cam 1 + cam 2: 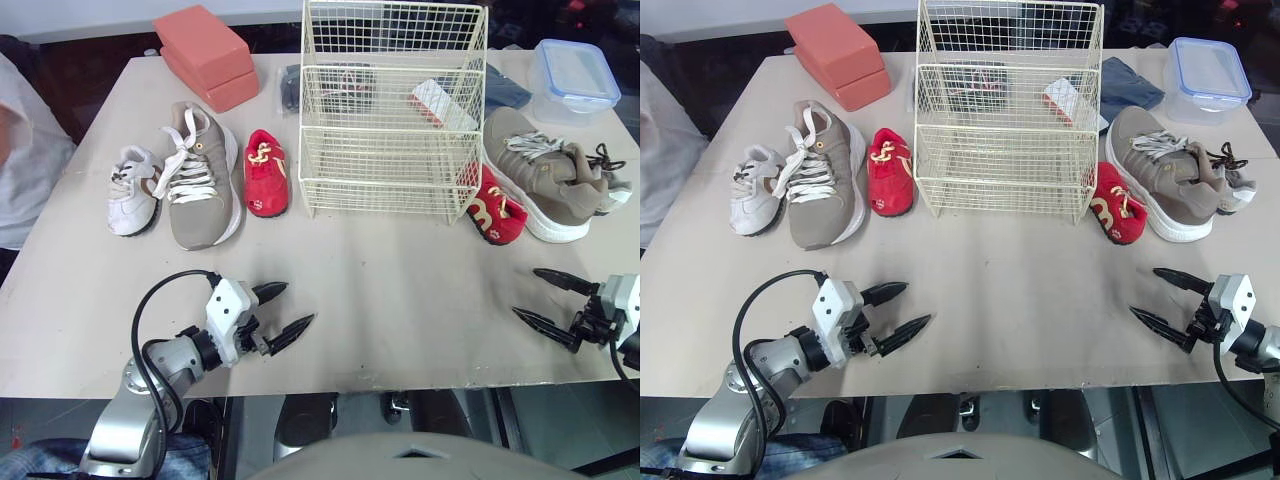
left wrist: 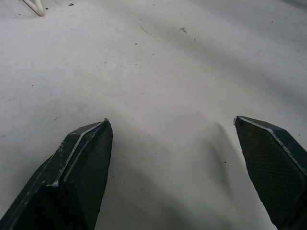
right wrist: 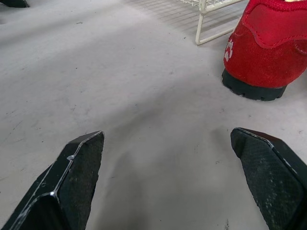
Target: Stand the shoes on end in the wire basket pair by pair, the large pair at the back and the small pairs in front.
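Note:
An empty cream wire basket (image 1: 390,110) stands at the back middle of the table. To its left lie a small white shoe (image 1: 133,188), a large tan sneaker (image 1: 203,175) and a small red shoe (image 1: 265,172). To its right lie the other red shoe (image 1: 495,208), the other tan sneaker (image 1: 545,172) and a small pale shoe (image 1: 615,188) half hidden behind it. My left gripper (image 1: 300,302) hovers open and empty at the front left. My right gripper (image 1: 525,292) is open at the front right, facing the red shoe's heel (image 3: 268,52).
Two salmon blocks (image 1: 205,55) sit at the back left, and a lidded plastic box (image 1: 575,75) at the back right. Dark cloth (image 1: 505,90) and small items lie behind the basket. A person's white sleeve (image 1: 25,150) is at the table's left edge.

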Controlling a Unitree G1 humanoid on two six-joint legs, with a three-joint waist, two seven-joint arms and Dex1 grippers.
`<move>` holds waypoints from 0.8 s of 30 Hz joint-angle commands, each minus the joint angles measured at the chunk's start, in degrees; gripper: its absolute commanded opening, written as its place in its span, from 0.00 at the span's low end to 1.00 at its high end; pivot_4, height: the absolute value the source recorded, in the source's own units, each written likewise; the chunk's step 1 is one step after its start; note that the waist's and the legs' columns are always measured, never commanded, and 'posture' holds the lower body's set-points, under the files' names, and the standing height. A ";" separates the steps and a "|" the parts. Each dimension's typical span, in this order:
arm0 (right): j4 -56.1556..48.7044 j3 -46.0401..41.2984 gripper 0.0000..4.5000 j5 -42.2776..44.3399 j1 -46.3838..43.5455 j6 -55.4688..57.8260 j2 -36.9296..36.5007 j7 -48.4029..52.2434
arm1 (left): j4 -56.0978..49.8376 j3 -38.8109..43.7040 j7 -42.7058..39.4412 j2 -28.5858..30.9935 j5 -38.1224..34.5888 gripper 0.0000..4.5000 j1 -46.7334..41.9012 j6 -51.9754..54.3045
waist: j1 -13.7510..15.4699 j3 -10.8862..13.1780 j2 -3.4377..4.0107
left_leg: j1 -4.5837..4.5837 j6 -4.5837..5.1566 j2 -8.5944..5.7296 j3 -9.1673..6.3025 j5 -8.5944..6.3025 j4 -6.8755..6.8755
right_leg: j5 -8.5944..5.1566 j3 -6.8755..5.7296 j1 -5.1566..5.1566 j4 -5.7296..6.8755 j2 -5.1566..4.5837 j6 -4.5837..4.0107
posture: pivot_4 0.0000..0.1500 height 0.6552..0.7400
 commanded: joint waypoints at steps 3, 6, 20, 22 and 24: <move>-4.09 -1.83 0.93 1.12 1.31 0.75 -0.53 -1.49 | 1.48 -0.13 -1.68 1.22 -0.19 0.98 -0.33 1.19 | 0.04 0.00 0.00 | -0.01 0.00 0.00 -0.03 0.00 0.00 | 0.00 -0.02 0.00 0.00 -0.01 0.00 | 1.00 0.36; -4.42 -1.69 0.93 1.15 1.32 1.07 -0.60 -1.76 | 1.55 -0.11 -1.94 1.26 -0.11 0.98 -0.28 1.27 | 0.02 0.00 0.00 | 0.00 0.00 0.00 -0.01 0.00 0.00 | 0.00 -0.01 0.00 0.00 -0.01 0.00 | 1.00 0.36; -6.53 -1.69 0.93 1.36 2.27 2.03 -0.61 -2.54 | 2.33 -0.55 -2.91 1.38 0.22 0.98 -0.70 1.21 | 0.07 0.00 0.01 | 0.00 0.00 0.00 -0.01 0.00 0.00 | 0.00 -0.02 0.01 0.00 -0.03 0.00 | 1.00 0.36; -7.27 -1.75 0.93 1.46 2.48 2.31 -0.62 -2.83 | 2.52 -0.55 -3.11 1.38 0.22 0.98 -0.88 1.15 | 0.09 0.00 0.01 | 0.00 0.00 -0.01 -0.02 0.00 0.00 | 0.00 -0.02 0.01 0.00 -0.03 0.00 | 1.00 0.36; -8.85 -1.89 0.93 1.90 2.46 2.86 -0.79 -3.00 | 2.65 -0.43 -3.43 1.37 0.19 0.98 -1.13 0.88 | 0.09 0.00 0.01 | 0.00 0.00 -0.01 -0.01 0.00 0.00 | 0.00 -0.02 0.01 0.00 -0.03 0.00 | 1.00 0.36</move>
